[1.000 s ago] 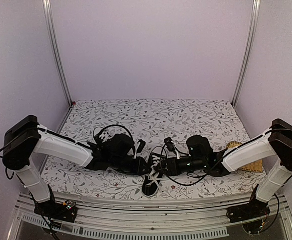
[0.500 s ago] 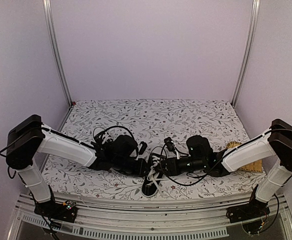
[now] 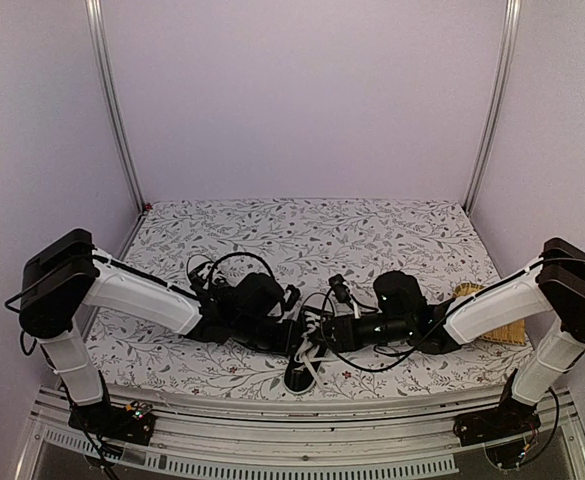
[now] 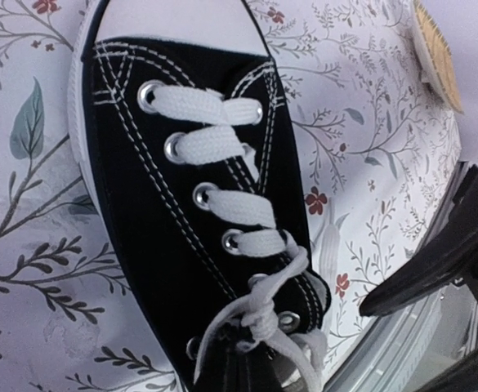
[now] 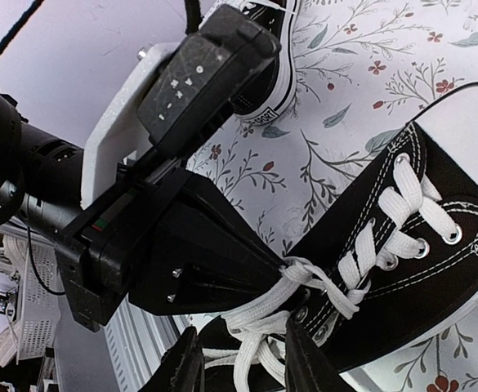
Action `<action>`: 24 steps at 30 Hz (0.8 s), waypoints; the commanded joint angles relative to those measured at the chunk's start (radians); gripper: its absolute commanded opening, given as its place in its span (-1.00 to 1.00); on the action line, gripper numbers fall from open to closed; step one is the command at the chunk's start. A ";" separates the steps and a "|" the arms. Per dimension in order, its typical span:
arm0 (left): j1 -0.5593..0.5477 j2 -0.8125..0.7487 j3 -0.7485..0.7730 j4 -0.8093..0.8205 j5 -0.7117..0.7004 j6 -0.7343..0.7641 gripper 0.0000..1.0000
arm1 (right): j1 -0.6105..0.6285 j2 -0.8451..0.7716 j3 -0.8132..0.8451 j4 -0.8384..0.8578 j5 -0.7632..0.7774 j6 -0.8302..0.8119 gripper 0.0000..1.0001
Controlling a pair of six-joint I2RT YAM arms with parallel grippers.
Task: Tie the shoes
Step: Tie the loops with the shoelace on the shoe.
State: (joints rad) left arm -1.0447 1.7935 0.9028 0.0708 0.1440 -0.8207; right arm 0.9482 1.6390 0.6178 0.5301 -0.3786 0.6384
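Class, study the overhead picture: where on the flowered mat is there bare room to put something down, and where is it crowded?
Free: the whole back strip of the mat, between the rear wall and the left arm and right arm. Crowded: front centre, where they meet over the shoe.

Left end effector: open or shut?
Shut: left end effector tapers to one closed tip at the lace knot on the shoe. Lace pinched? Cannot tell.

black shoe (image 4: 140, 204), white laces (image 4: 210, 149), grey floral tablecloth (image 4: 369, 122)
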 commanded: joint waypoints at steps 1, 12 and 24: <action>-0.014 -0.036 -0.055 0.082 -0.004 -0.030 -1.00 | 0.005 0.024 0.006 0.040 -0.020 -0.004 -0.29; -0.009 -0.046 -0.104 0.151 0.017 -0.064 -1.00 | 0.006 0.098 0.039 0.062 -0.034 -0.007 -0.25; -0.009 -0.044 -0.099 0.151 0.020 -0.064 -1.00 | 0.006 0.153 0.069 0.077 -0.056 -0.032 -0.34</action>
State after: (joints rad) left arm -1.0451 1.7668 0.8139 0.2127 0.1524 -0.8841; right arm 0.9482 1.7630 0.6682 0.5850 -0.4110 0.6247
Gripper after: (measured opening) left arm 0.003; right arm 0.361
